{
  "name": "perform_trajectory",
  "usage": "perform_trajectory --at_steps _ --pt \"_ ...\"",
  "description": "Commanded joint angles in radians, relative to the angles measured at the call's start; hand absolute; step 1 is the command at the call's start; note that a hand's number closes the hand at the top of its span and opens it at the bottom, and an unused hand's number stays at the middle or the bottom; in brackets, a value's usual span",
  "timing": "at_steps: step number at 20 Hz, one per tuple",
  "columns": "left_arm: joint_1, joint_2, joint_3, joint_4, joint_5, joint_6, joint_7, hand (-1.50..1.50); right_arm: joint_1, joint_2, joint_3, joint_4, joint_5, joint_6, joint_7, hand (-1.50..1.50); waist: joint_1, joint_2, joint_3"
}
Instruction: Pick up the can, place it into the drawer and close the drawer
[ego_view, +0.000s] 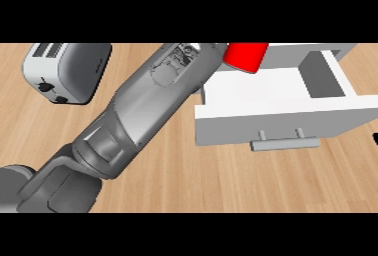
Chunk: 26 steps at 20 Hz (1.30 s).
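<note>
1. Wooden counter (221, 185) seen steeply from above, grain running front to back.
2. One grey forearm (140, 110) stretched diagonally from the lower left corner up toward the top middle, ending at the upper edge of the scene.
3. Which arm it is: cannot tell from this view alone.
4. No black hand visible on this arm; wrist end cut off at the top edge beside the can, so state of the fingers impossible to tell.
5. Red can (246, 56) at the top middle, tilted, only its lower part in view, the rest cut off by the upper edge.
6. Can just right of the forearm's far end, touching or nearly touching it; contact with any finger hidden.
7. Can over the back left corner of the open white drawer (280, 125); resting inside or held above, unclear.
8. Drawer pulled out toward the viewer, white floor bare and visible, grey handle (284, 143) on its front face.
9. Grey inner side wall at the drawer's right rear.
10. Silver toaster (65, 70) with black sides at the upper left, well apart from the drawer, left of the forearm.
</note>
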Motion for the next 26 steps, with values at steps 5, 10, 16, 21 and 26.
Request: perform_trajectory --at_steps 5,10,16,21,26 --pt "-0.037 0.000 -0.049 0.146 0.084 -0.014 -0.083 1.50 -0.074 -0.017 0.006 0.015 -0.004 -0.015 0.044 -1.50 -0.014 0.008 0.000" --pt "-0.009 0.000 -0.151 0.140 0.126 0.059 -0.115 1.50 -0.086 -0.027 -0.001 0.054 0.008 -0.011 0.029 -1.50 -0.032 0.010 0.001" --pt "-0.015 0.000 -0.184 0.201 0.155 0.046 -0.137 1.50 -0.121 -0.013 0.021 0.056 0.040 -0.035 0.024 -1.50 -0.037 0.015 0.001" --pt "0.026 0.000 -0.262 0.191 0.162 0.097 -0.181 1.50 -0.127 -0.029 0.026 0.047 0.035 -0.016 0.021 -1.50 -0.059 0.017 0.001" --pt "0.051 0.000 -0.282 0.199 0.188 0.138 -0.200 -1.50 -0.162 -0.034 0.020 0.068 0.036 -0.034 0.047 -1.50 -0.057 0.019 0.001"
